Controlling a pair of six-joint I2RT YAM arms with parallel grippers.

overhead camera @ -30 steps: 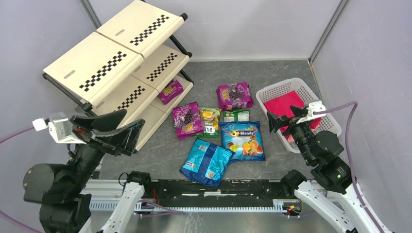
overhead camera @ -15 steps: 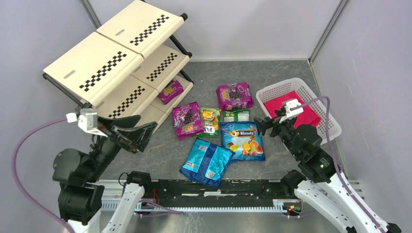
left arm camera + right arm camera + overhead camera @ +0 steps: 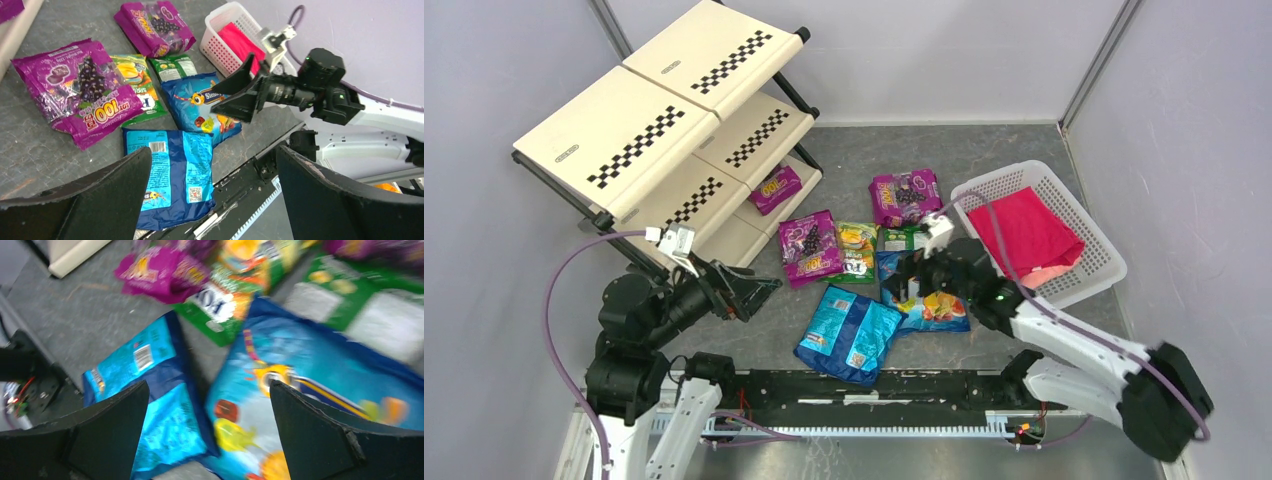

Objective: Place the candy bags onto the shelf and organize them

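Right gripper (image 3: 902,283) spread wide, empty, over blue Slendy candy bag (image 3: 939,308), left gripper (image 3: 759,296) likewise spread, empty, well left of it

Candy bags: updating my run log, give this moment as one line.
left pincer: open, empty | right pincer: open, above blue fruit bag | shelf: one purple bag

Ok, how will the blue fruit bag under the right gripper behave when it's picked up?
The blue fruit bag looks like glossy film: probably slippery and floppy, sagging from an edge pinch. It looks puffy, so likely light for its size. It seems to touch the green-white bag, which might shift too.
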